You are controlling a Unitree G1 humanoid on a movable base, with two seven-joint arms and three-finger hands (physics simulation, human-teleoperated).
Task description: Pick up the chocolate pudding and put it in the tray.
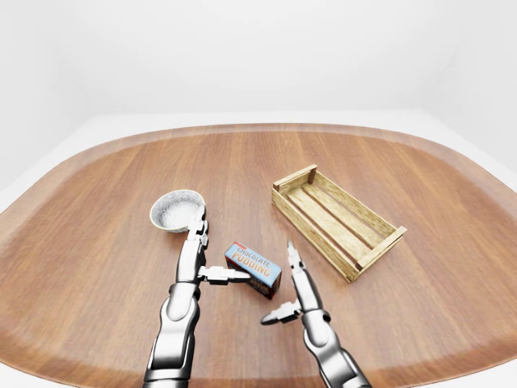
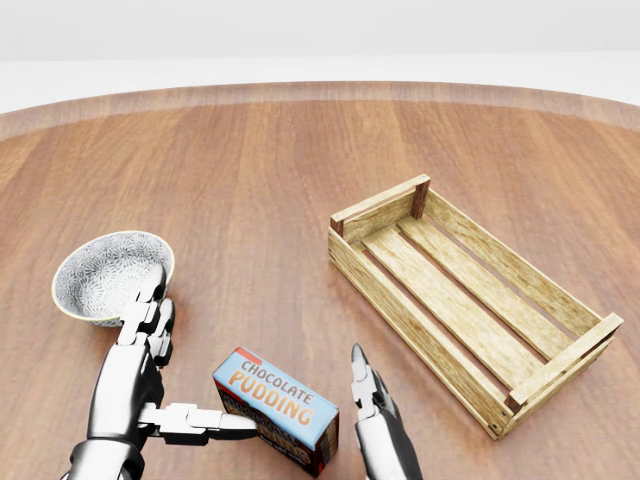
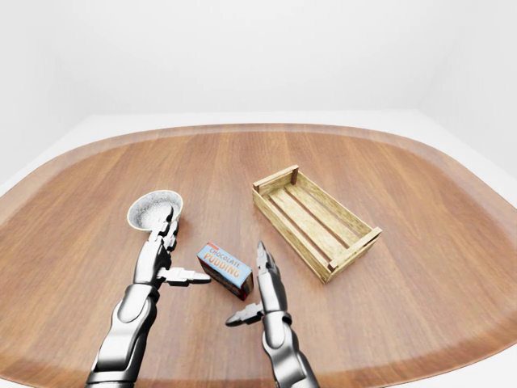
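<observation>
Left-eye view is showing a broad, rounded wooden table point(image 1: 97, 242) filling a plain white room. Both hands are reaching over it with fingers spread, neither one grasping anything. The chocolate pudding point(image 1: 253, 269) is standing on its long narrow side on the wood between them: the left hand point(image 1: 196, 255) is pointing its thumb at the box's left end, touching or nearly so, while the right hand point(image 1: 295, 289) is standing just beside its right end. Beyond the right fingertips the tray point(image 2: 400, 213) is sitting at an angle. A speckled bowl point(image 2: 98, 262) is resting just past the left fingertips.
</observation>
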